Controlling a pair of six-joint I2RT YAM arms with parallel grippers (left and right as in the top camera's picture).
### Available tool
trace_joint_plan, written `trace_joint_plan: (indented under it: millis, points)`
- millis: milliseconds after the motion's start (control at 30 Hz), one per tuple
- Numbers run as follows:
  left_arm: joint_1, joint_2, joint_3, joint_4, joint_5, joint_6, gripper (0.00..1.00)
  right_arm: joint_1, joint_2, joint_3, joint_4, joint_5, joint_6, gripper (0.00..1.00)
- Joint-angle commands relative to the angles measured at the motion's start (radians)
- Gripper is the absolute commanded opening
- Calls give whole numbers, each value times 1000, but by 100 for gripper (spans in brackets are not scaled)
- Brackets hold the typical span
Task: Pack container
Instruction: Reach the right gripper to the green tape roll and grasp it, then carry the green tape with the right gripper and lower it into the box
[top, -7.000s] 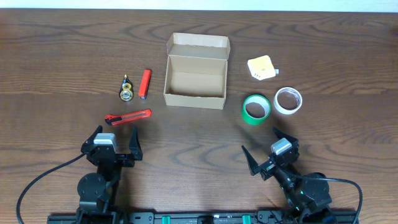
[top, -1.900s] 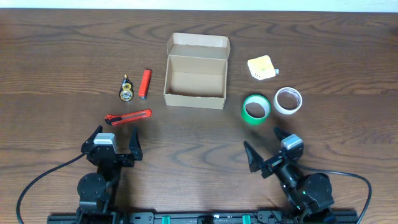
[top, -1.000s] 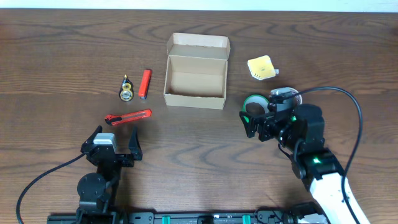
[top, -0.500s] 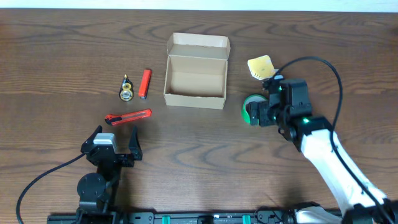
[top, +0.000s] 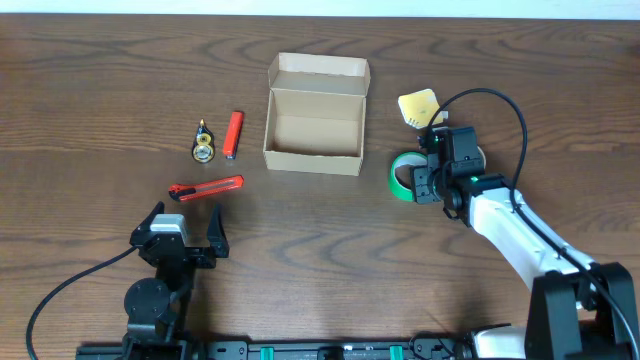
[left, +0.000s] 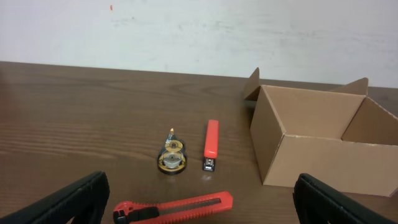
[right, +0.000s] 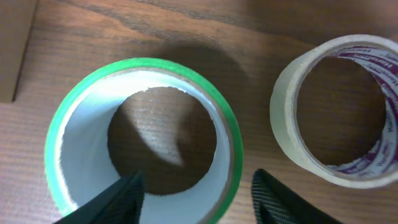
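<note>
The container (top: 312, 162), an open tan cardboard box with its lid flap back, stands at the table's middle back and also shows in the left wrist view as the container (left: 311, 146). My right gripper (top: 428, 180) hangs over the right side of a green tape roll (top: 401, 178). In the right wrist view the right gripper (right: 196, 186) straddles the wall of the green tape roll (right: 78, 140): one finger (right: 118, 199) is inside the ring, the other outside with a strip of wood showing between it and the tape. My left gripper (top: 185, 232) rests wide open near the front edge.
A whitish tape roll (right: 286, 118) lies just right of the green one, and a yellow block (top: 417, 105) sits behind them. Left of the box lie a red stapler (top: 234, 134), a small brass-coloured dispenser (top: 203, 146) and a red box cutter (top: 206, 187).
My right arm has swung from the front of the table out to the green tape roll and come down over its wall, its jaws narrowing. The left arm has not moved.
</note>
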Motion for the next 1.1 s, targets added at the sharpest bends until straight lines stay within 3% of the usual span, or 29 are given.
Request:
trace_joint_plan:
  millis: [0,67,167,267,467,700,867,1067]
  points:
    - [5,-7,-37,-11,-12,-3,95,-8,27,20,16,16,2,47]
    - [5,-6,-37,-11,-12,-3,95,-8,32,20,27,17,2,37]
    - [5,-7,-37,-11,-12,-3,95,-9,32,20,44,17,2,14]
    - [5,-7,-37,-11,-12,-3,95,-8,32,20,58,16,3,2]
    - [5,-7,-37,-11,-12,-3,95,-4,16,164,-76,13,6,1]
    - [5,-7,-37,-11,-12,-3,95,45,-1,526,-254,4,50,1]
    - [5,-7,-37,-11,-12,-3,95,133,0,679,-203,-66,74,1]
    - [5,-7,-37,-11,-12,-3,95,243,51,680,-108,-62,101,1]
